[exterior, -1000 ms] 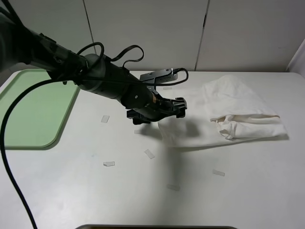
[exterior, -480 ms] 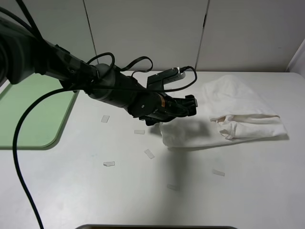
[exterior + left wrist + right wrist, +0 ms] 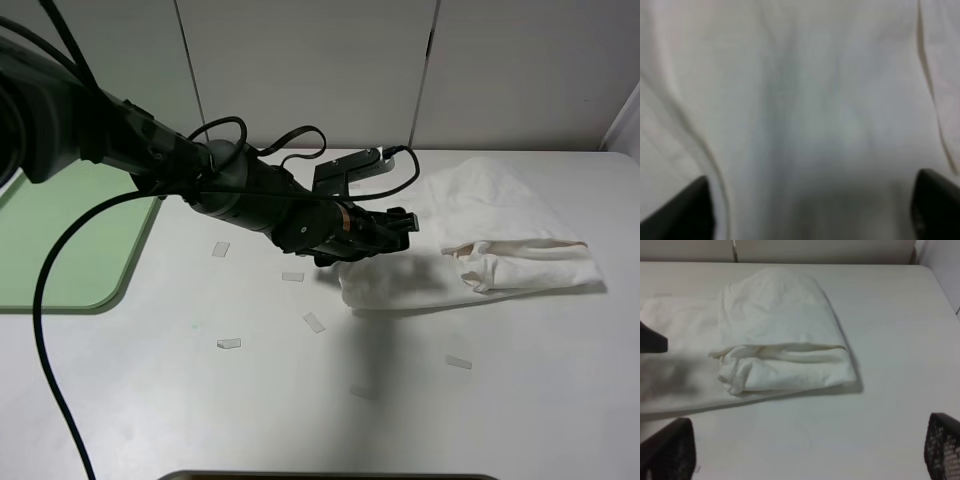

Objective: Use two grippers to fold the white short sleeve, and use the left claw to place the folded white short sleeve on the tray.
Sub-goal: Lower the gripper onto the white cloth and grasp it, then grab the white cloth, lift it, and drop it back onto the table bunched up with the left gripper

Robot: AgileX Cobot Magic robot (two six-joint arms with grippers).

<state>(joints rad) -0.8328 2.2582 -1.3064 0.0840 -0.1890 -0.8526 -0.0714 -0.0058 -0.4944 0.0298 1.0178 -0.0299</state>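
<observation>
I've brought the left gripper rightward onto the shirt, its jaws apart over the cloth, ready to pinch.

Left arm low across the path between tray and white short sleeve; open table nearside.

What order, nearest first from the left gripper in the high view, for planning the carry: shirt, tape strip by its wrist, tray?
1. White short sleeve, right beneath it.
2. Tape strip, beside the wrist.
3. Tray, far left.
</observation>
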